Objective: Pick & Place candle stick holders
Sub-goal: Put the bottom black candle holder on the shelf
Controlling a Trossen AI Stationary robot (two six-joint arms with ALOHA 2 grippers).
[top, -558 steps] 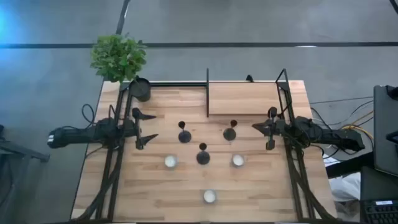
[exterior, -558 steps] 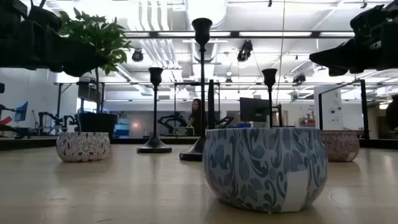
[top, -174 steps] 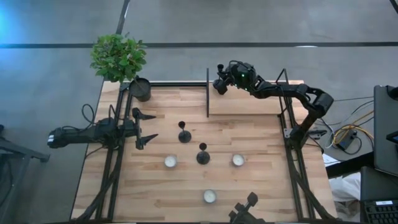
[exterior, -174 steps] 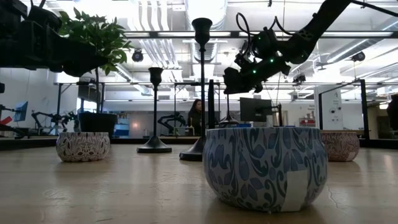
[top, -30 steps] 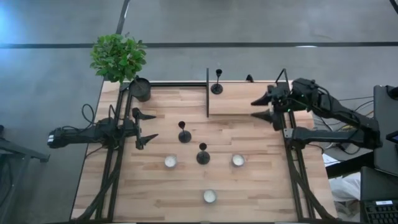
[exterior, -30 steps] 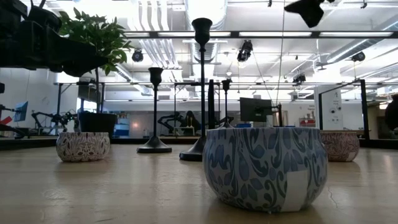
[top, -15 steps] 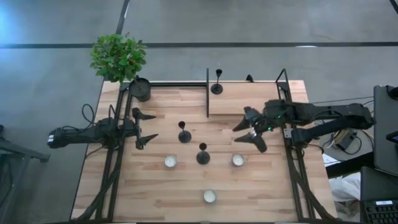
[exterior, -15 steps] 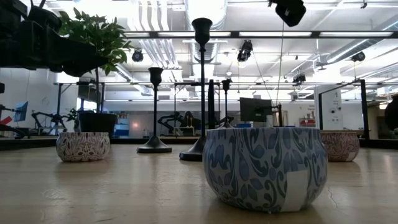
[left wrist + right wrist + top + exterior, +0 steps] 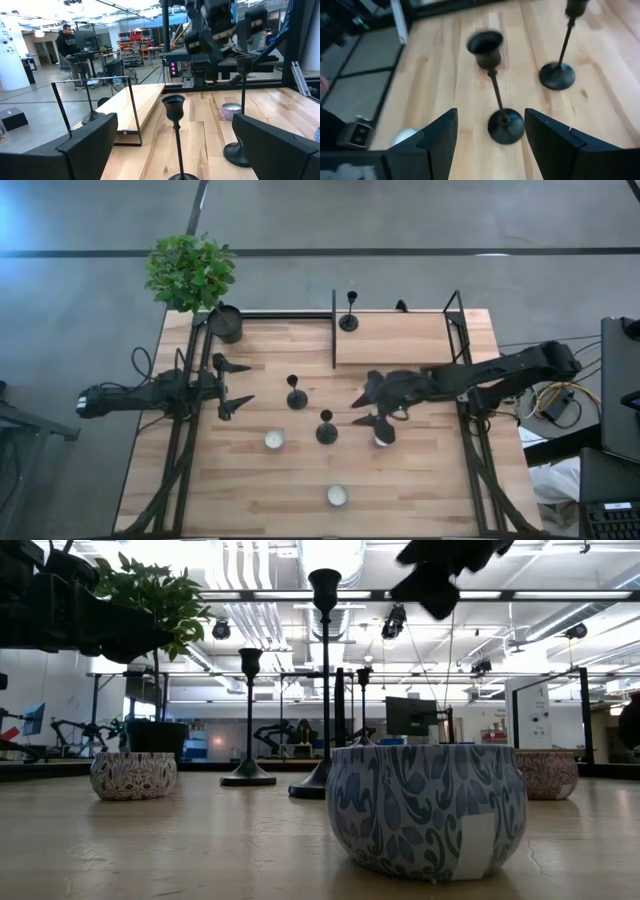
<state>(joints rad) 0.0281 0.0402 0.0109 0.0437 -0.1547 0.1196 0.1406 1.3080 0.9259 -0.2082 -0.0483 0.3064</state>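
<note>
1. A pale wooden slatted table [image 9: 300,480] is filling the centre of the high view, with a leafy green potted plant [image 9: 190,272] standing at its upper left corner.
2. The right gripper [image 9: 368,405] is hovering centre-right, fingers spread apart and holding nothing, just right of the middle holder.
3. The left gripper [image 9: 236,383] is waiting at the left, fingers apart.
4. Three thin black candle stick holders are standing upright: one [image 9: 348,318] at upper centre, one [image 9: 296,395] mid-table, one [image 9: 326,428] just below it.
5. Small white patterned candle jars [image 9: 273,440] are sitting lower down.
</note>
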